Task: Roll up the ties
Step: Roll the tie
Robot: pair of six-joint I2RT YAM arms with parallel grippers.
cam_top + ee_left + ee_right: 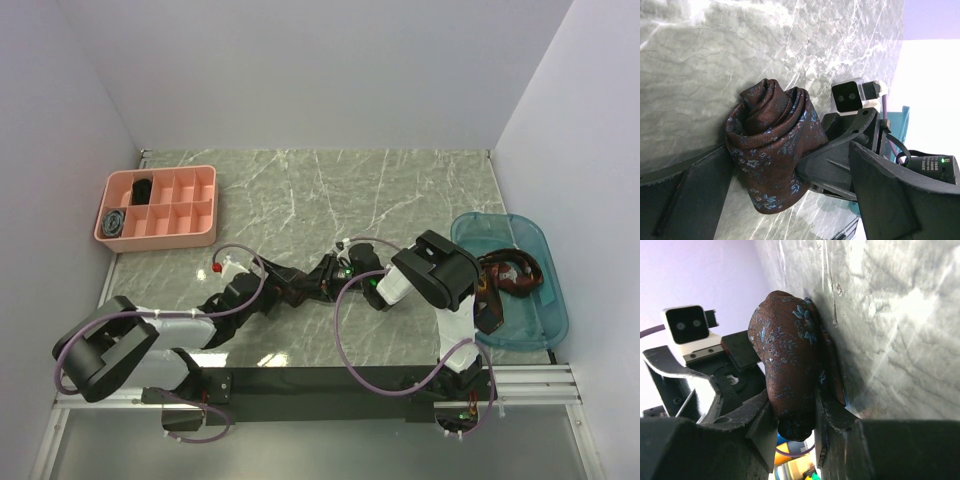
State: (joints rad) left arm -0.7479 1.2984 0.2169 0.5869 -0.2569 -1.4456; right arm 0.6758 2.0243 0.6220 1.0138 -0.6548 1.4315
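A dark brown-maroon tie with small blue flowers is rolled into a fist-sized coil (771, 145) at mid-table (326, 270). My right gripper (795, 415) is shut on the coil (787, 360), one finger on each side; it comes in from the right in the top view (347, 270). My left gripper (790, 170) is open wide around the coil and the right gripper's finger; its left finger (695, 195) touches the coil. In the top view the left gripper (300, 285) sits just left of the coil.
A pink divided tray (205, 208) at the back left holds a black coil (143, 188) and a grey-blue coil (115, 222). A teal bin (540, 320) at the right holds loose ties (510, 275). Purple cables loop around both arms.
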